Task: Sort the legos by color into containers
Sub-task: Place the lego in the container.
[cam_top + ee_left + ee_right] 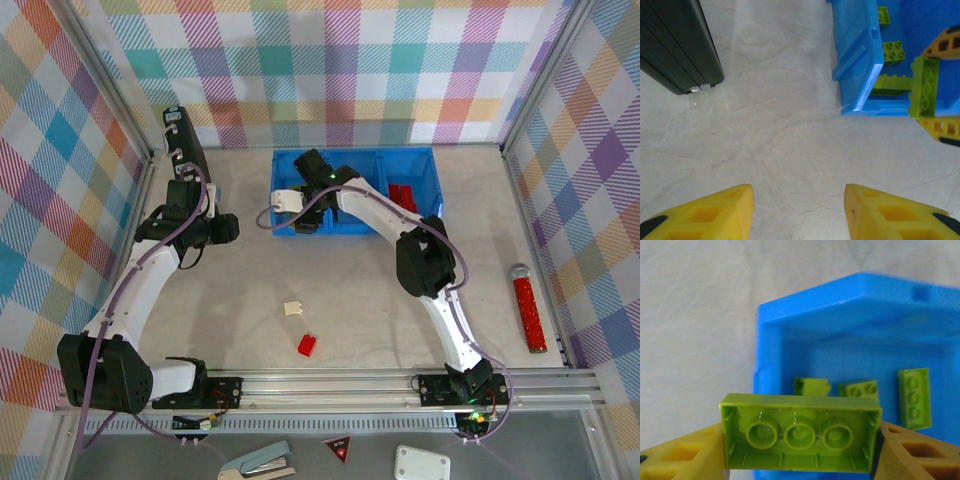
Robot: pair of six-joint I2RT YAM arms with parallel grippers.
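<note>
Black upright device (186, 150) far left, at rear of table (230, 320). Left gripper (797, 202) near it, fingers apart, nothing between, over bare surface. Cream brick (293, 309) and red brick (307, 345) loose at centre front, near each other. Right gripper (800, 450) clamped on lime green brick (800, 432), hollow underside facing wrist camera, above left compartment of blue tray (840, 300). Three green bricks (914, 397) lie inside. Red bricks (403, 195) in right compartment.
</note>
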